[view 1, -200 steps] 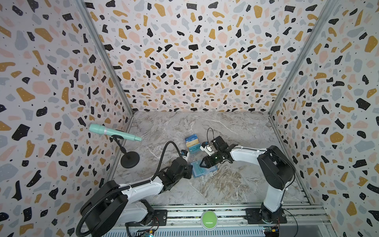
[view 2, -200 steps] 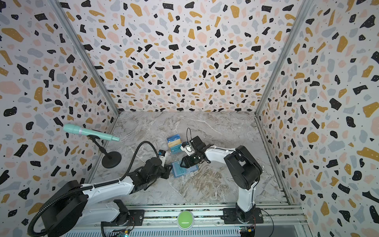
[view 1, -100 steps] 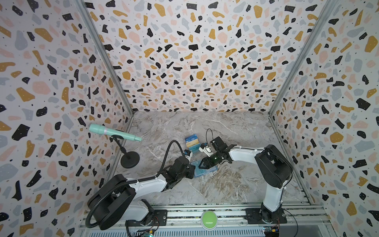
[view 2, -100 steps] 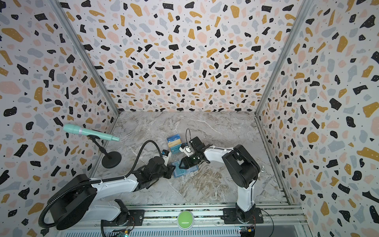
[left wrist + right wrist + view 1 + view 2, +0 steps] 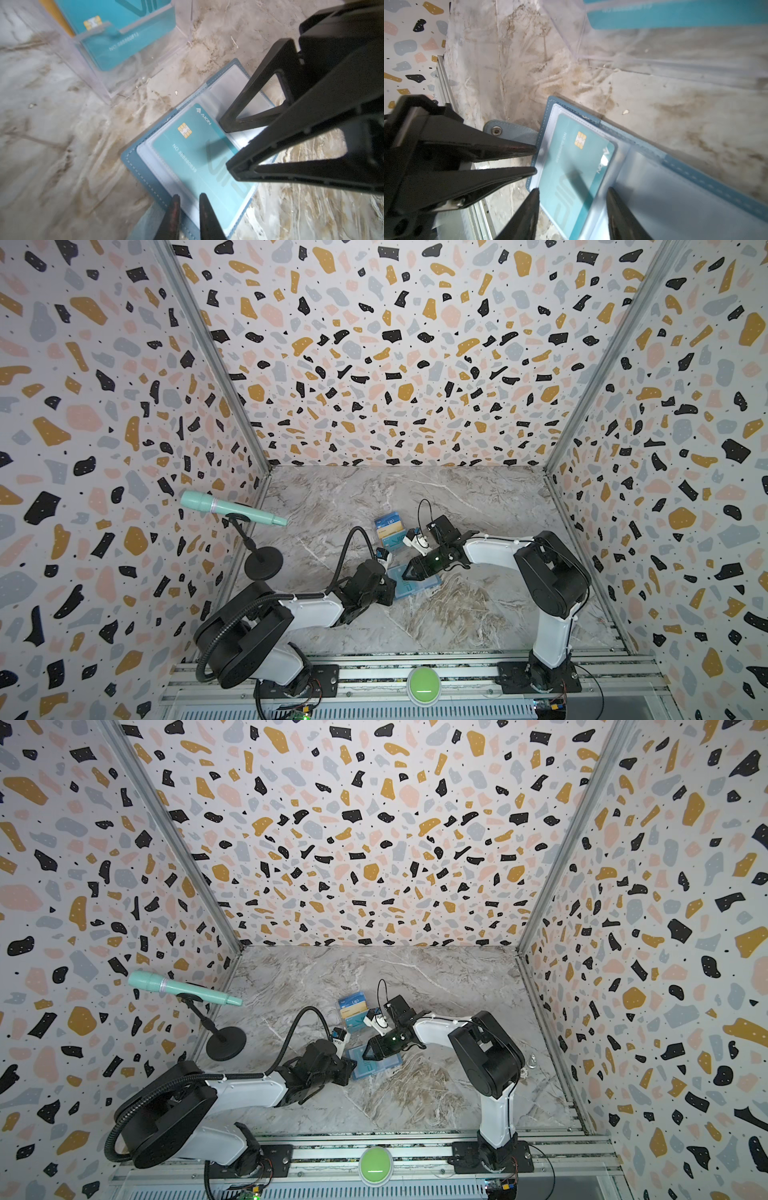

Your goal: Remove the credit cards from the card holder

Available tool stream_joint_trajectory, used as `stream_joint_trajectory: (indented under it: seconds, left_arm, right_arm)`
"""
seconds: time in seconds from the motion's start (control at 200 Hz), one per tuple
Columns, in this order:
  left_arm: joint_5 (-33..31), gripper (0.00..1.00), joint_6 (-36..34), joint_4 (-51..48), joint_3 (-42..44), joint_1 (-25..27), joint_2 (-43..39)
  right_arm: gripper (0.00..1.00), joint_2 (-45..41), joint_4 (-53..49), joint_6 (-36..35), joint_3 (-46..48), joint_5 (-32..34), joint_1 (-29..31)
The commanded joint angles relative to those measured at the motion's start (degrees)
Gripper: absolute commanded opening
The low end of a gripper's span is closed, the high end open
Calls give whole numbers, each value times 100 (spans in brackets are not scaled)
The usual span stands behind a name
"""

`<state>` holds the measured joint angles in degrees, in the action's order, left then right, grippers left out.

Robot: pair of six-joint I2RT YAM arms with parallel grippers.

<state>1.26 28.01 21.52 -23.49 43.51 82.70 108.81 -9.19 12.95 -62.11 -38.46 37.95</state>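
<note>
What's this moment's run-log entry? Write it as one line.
right gripper: open, tips over teal credit card | card: in sleeve of open card holder | left gripper: narrow at holder edge, grip unclear

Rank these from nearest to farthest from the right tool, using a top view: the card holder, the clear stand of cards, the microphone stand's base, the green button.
1. Card holder: directly under the right tool.
2. Clear stand of cards: just behind, toward the back wall.
3. Green button: front rail.
4. Microphone stand's base: far left.
</note>
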Motion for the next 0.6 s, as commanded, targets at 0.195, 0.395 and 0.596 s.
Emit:
stream_joint_trajectory:
  seconds: [0.195,0.395,0.596]
  left_arm:
    - [94,19,-73,386,194,-29,120]
    - [94,18,-75,388,237,-28,109]
    - [116,18,-83,397,241,-29,111]
  right_arm:
    - [47,258,-176,-41,-69,-587,10]
    - [44,234,9,47,3,-993,-15]
    - [42,176,107,109,58,-1220,-48]
